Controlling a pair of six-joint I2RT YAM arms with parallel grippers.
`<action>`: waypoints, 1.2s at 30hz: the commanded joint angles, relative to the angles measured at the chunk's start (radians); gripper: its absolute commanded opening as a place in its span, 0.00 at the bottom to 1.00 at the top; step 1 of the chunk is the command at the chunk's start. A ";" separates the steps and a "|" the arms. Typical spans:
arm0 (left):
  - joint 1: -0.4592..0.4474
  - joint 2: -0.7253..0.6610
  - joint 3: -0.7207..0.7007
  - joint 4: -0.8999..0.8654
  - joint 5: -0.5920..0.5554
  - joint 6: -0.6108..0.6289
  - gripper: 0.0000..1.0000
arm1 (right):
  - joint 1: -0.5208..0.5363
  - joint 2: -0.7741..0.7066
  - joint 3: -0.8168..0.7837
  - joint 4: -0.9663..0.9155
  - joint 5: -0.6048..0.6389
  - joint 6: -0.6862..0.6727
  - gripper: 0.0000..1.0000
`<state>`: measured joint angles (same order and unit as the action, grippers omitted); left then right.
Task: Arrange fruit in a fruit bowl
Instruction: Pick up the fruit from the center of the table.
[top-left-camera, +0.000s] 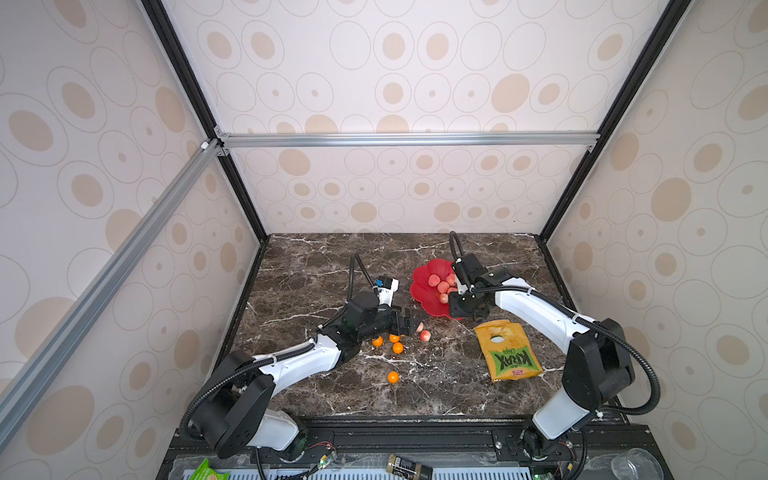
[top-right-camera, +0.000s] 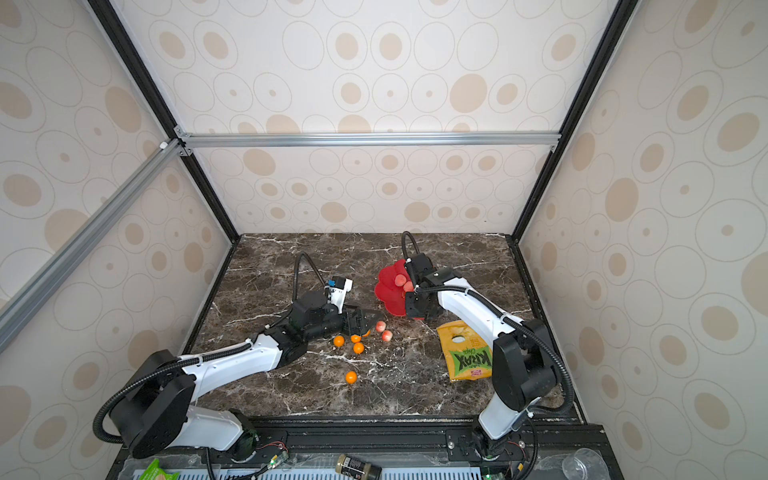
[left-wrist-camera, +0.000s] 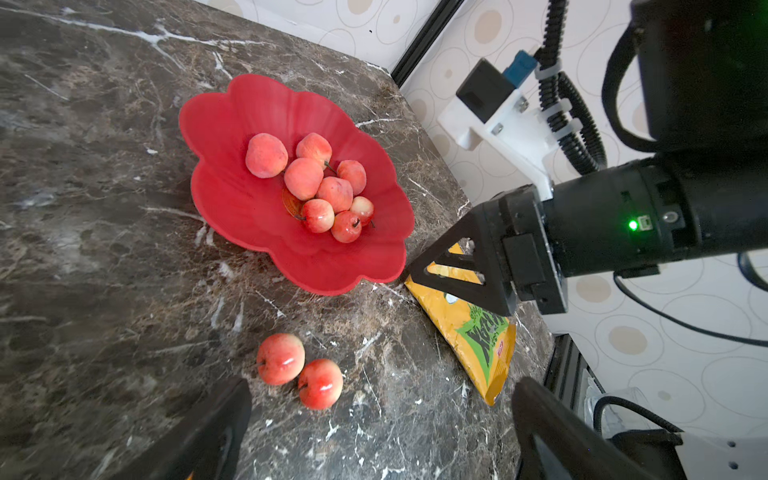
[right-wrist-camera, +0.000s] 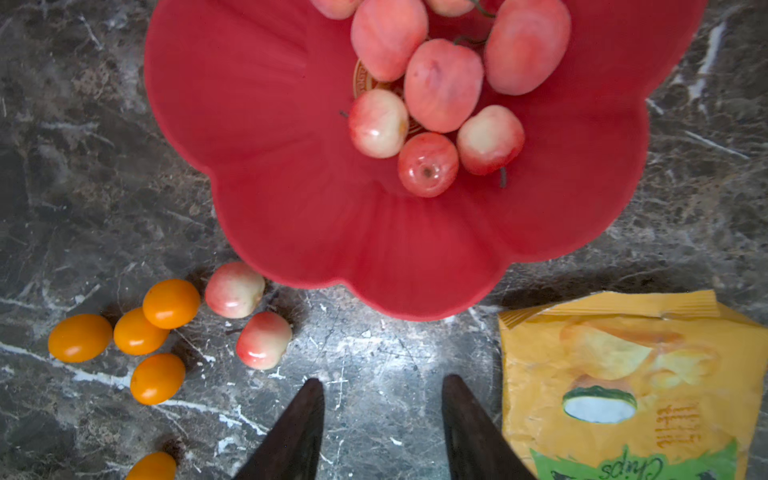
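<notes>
The red scalloped fruit bowl (top-left-camera: 424, 297) (top-right-camera: 386, 295) (left-wrist-camera: 232, 199) (right-wrist-camera: 291, 174) holds several pink-red fruits (left-wrist-camera: 305, 178) (right-wrist-camera: 442, 85). Two more pink fruits (top-left-camera: 424, 335) (left-wrist-camera: 280, 359) (right-wrist-camera: 264, 340) lie on the marble just in front of the bowl. Several orange fruits (top-left-camera: 397, 348) (top-right-camera: 358, 348) (right-wrist-camera: 171, 303) sit beside them. My left gripper (top-left-camera: 411, 323) (left-wrist-camera: 384, 403) is low, open and empty, with the two pink fruits just ahead of one finger. My right gripper (top-left-camera: 465, 313) (right-wrist-camera: 383, 386) is open and empty above bare marble, between the bowl's near rim and the snack bag.
A yellow-green snack bag (top-left-camera: 507, 353) (top-right-camera: 467, 353) (right-wrist-camera: 623, 374) lies right of the loose fruit, near the right arm. One orange fruit (top-left-camera: 392, 377) sits alone nearer the front. Patterned walls enclose the table on three sides. A jar (top-left-camera: 409, 465) lies on the front rail.
</notes>
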<state>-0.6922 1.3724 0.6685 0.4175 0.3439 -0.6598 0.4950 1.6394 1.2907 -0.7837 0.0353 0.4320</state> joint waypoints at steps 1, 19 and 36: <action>-0.005 -0.059 -0.034 0.029 -0.029 -0.027 0.99 | 0.041 -0.008 0.002 -0.013 0.022 -0.003 0.49; 0.175 -0.306 -0.321 0.101 0.072 -0.137 0.99 | 0.263 0.196 0.218 -0.173 0.158 -0.077 0.39; 0.298 -0.331 -0.472 0.294 0.214 -0.255 0.99 | 0.364 0.427 0.433 -0.303 0.240 -0.170 0.30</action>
<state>-0.4049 1.0527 0.1982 0.6437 0.5274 -0.8871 0.8509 2.0392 1.6909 -1.0351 0.2478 0.2897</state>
